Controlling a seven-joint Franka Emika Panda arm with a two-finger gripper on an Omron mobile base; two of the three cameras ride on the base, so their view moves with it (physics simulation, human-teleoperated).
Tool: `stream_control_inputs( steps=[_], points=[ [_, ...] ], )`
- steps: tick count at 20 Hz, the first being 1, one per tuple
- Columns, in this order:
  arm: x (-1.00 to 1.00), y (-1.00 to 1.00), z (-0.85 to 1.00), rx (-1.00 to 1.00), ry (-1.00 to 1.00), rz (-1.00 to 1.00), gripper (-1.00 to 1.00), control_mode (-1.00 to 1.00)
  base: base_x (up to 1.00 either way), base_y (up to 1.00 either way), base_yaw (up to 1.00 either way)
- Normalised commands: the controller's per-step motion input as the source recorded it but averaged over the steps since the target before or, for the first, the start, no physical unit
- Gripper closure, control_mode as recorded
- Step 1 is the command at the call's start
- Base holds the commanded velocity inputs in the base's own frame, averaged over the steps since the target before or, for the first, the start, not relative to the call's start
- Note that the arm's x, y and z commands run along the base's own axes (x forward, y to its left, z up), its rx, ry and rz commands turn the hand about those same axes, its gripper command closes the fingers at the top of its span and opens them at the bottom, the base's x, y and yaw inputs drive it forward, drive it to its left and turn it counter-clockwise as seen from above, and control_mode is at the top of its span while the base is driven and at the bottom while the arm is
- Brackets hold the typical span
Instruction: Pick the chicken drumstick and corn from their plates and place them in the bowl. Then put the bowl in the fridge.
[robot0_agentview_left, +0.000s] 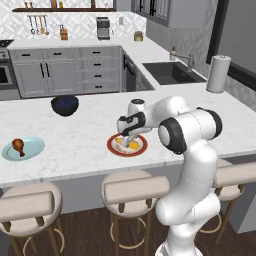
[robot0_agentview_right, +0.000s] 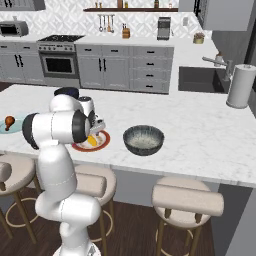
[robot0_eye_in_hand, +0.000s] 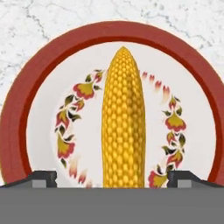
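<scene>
Pincer (robot0_eye_in_hand: 112, 181) fingertips stand spread apart, one on each side of the corn (robot0_eye_in_hand: 123, 118), whose long axis runs straight ahead between them, flat on the red-rimmed plate (robot0_eye_in_hand: 26, 105), ungripped.

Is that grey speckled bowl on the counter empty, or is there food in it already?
Empty. In the right base view the bowl shows only its pale inside; the corn lies on its red-rimmed plate.

- Left base view: behind arm, looks forward-down over marble island counter (robot0_agentview_left: 75, 140); arm at 5 o'clock.
- Right base view: same counter; arm at 8 o'clock. Both share red-rimmed plate (robot0_agentview_left: 112, 146).
- Hand view: close, straight down on corn (robot0_eye_in_hand: 124, 122).
</scene>
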Motion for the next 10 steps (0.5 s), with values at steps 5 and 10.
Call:
stream_control_inputs(
  steps=[5,10],
  points=[
    [0.4,0.0,-0.34,0.0,0.01,0.0,-1.0,-1.0,0.0,0.0,0.0],
    [0.05,0.0,-0.4,0.0,0.0,0.0,-1.0,-1.0,0.0,0.0,0.0]
  ],
)
